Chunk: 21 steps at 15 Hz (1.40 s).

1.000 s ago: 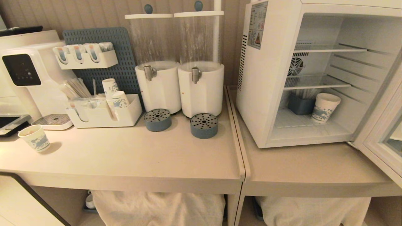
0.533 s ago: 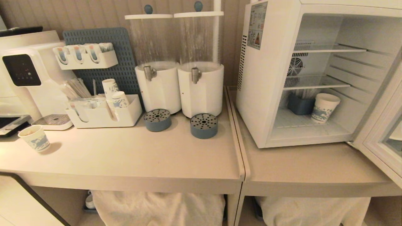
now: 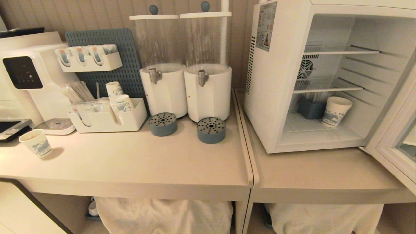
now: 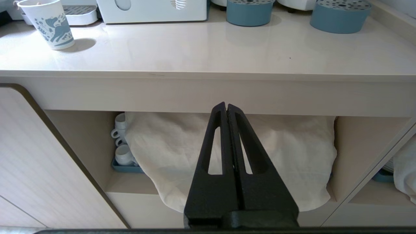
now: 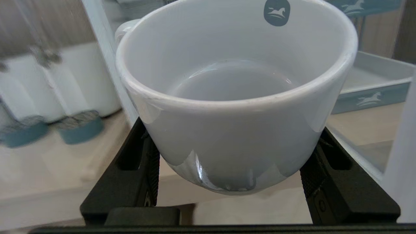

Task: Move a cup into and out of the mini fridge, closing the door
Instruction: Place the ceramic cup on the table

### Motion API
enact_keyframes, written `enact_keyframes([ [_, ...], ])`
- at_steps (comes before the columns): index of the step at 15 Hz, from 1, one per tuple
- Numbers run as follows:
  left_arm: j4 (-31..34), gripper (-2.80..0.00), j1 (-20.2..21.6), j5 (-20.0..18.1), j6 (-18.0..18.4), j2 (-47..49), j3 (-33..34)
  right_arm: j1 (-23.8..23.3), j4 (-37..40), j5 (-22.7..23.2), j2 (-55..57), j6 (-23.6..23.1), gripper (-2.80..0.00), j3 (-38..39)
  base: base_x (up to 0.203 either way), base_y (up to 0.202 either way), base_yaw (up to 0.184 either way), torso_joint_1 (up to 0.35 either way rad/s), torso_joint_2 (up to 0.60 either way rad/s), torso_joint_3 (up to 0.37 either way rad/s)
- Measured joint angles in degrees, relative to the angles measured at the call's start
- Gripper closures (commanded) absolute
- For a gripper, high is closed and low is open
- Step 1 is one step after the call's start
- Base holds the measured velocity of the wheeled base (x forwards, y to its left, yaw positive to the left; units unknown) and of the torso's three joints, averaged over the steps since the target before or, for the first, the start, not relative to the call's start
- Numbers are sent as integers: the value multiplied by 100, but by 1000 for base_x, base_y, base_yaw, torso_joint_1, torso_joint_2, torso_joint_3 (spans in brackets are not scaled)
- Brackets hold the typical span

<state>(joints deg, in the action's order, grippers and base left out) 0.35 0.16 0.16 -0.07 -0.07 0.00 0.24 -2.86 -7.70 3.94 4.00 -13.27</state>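
The cup (image 5: 234,97), squat, white and ceramic, fills the right wrist view with its handle on the far side and a small dark mark inside the rim. My right gripper (image 5: 232,156) is shut on it, one black finger against each side of its lower body. The mini fridge (image 3: 276,81) stands on the right counter with its door (image 3: 396,143) swung wide open at the right edge of the head view. Neither arm shows in the head view. My left gripper (image 4: 226,109) is shut and empty, parked below the counter edge.
Inside the fridge stand a patterned paper cup (image 3: 336,110) and a dark blue container (image 3: 311,109). Two white dispensers (image 3: 187,91), blue drip trays (image 3: 211,130), an organiser (image 3: 107,118) and another paper cup (image 3: 35,143) occupy the left counter. Cloth-covered shelves lie underneath (image 4: 227,152).
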Motion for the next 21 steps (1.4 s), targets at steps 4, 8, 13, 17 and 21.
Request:
enact_keyframes([
  [4,0,0,0,0,0,0,0,-2,-373,61,-325,-394,0,1101,0,0,0,0,0,0],
  [8,0,0,0,2,7,0,0,-9,86,462,-389,-814,0,1245,0,0,0,0,0,0],
  [13,-2,0,0,0,2,0,0,-6,372,933,-401,-1690,0,1179,0,0,0,0,0,0],
  [17,2,0,0,-2,0,0,0,-4,102,927,-404,-1211,0,1267,0,0,0,0,0,0],
  [21,-2,0,0,-1,2,0,0,-2,302,907,-401,-795,0,1289,0,0,0,0,0,0],
])
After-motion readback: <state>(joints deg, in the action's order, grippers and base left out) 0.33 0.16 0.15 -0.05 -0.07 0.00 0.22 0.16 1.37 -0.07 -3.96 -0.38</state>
